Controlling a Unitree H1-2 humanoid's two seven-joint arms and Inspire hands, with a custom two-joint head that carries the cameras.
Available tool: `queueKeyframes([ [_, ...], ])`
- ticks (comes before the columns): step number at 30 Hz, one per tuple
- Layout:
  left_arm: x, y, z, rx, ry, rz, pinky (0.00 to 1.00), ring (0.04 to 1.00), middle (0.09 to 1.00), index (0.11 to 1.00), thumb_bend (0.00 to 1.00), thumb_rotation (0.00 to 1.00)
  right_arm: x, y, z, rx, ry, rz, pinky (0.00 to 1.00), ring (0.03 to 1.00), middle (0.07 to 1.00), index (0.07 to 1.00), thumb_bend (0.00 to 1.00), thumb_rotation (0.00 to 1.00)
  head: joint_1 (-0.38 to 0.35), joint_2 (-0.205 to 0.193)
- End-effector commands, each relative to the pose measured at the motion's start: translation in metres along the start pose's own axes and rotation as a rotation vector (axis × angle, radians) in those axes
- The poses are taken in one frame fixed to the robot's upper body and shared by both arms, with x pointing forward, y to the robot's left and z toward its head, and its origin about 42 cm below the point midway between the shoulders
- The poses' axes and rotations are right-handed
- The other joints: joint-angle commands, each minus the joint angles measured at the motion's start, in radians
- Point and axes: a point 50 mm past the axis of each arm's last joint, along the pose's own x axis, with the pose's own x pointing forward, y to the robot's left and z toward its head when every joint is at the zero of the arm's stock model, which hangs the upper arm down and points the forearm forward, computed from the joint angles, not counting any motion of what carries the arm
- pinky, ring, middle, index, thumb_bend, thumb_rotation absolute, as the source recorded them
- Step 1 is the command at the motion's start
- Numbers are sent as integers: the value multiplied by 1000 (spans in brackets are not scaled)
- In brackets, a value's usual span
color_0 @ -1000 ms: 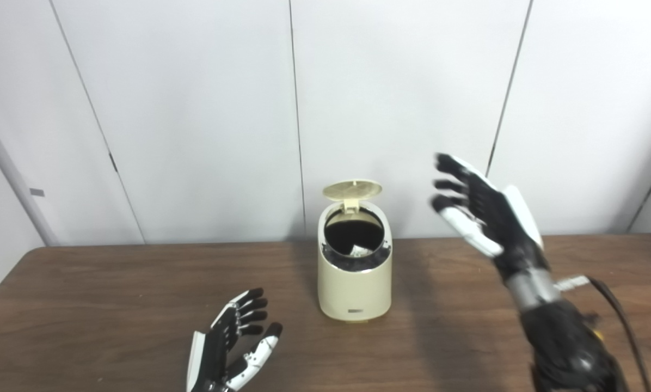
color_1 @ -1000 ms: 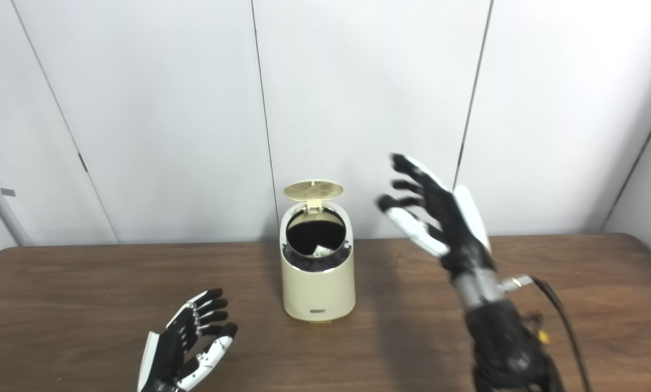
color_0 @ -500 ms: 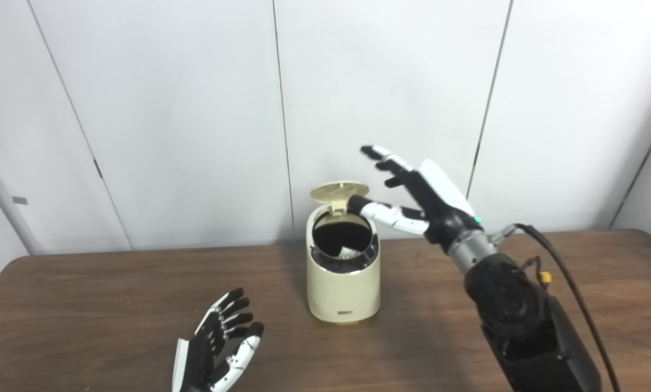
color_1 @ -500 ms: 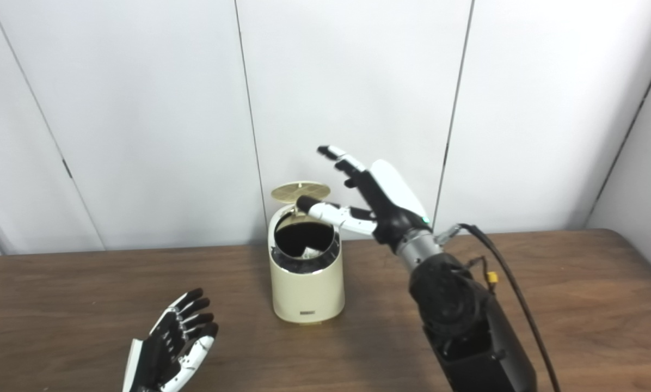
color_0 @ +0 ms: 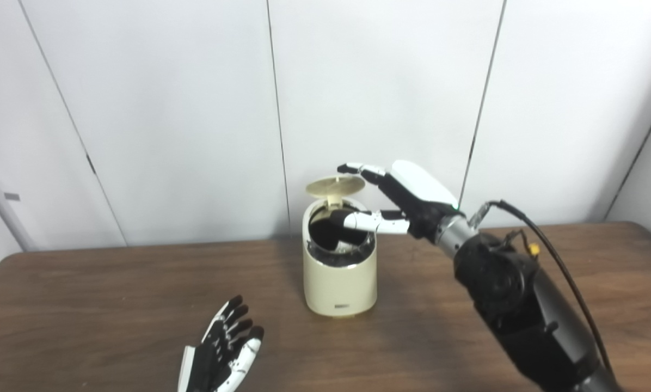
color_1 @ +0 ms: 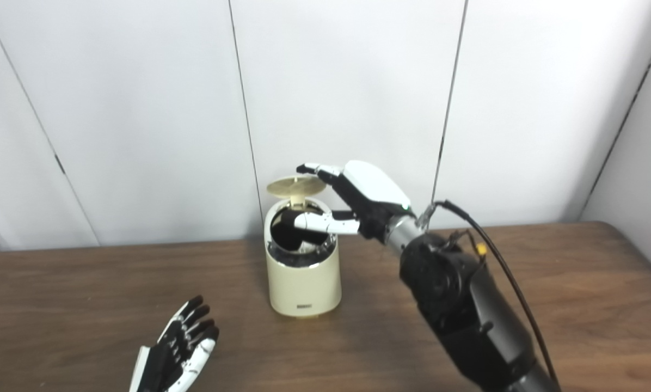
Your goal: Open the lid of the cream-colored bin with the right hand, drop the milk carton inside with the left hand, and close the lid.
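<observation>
On the brown table [color_0: 86,294], near its middle toward the far edge, stands the bin [color_0: 339,283], upright, cream-colored, with a small dark label low on its front. Its lid [color_0: 335,185] is raised on the rear hinge and standing open behind the mouth. The dark interior is exposed; a pale object shows at the bottom edge of the opening, too small and too covered to identify as the carton.

Right hand [color_0: 407,198]: reaching in from the right at the level of the bin's top, palm down, fingers spread and gripping nothing. The fingers [color_0: 358,168] extend over the lid's right rim and appear to touch or nearly touch its upper side; contact cannot be confirmed. The thumb [color_0: 361,221] lies below, across the mouth of the bin, its dark tip over the opening. The lid's edge thus sits between fingers and thumb. The right forearm runs down to the lower right corner, with a black cable looping beside it.

Left hand [color_0: 222,354]: at the near edge of the table, left of and well apart from the bin, palm up, fingers apart, empty.

Behind the table is a white panelled wall [color_0: 167,109].
</observation>
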Motion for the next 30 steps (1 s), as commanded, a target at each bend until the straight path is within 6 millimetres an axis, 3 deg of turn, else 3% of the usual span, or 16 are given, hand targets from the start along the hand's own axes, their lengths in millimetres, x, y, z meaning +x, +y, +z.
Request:
queueKeyframes([
  [1, -9, -3, -14, 21, 109, -12, 741, 822, 879, 922, 471, 424, 10, -26, 15, -62, -76, -65, 855, 924, 883, 848, 558, 829, 5, 3],
  [16, -9, -6, -13, 32, 110, -25, 724, 829, 891, 918, 500, 445, -7, -39, 27, -98, -70, 5, 814, 946, 875, 849, 569, 801, 11, 20],
  [23, -10, -8, -12, 37, 107, -28, 736, 842, 899, 913, 502, 465, -15, -35, 28, -121, -47, 85, 868, 979, 871, 837, 581, 785, 14, 24],
  [30, -9, -10, -12, 35, 102, -24, 722, 828, 887, 907, 523, 476, -19, -27, 24, -141, -29, 155, 857, 979, 863, 827, 594, 757, 20, 31],
])
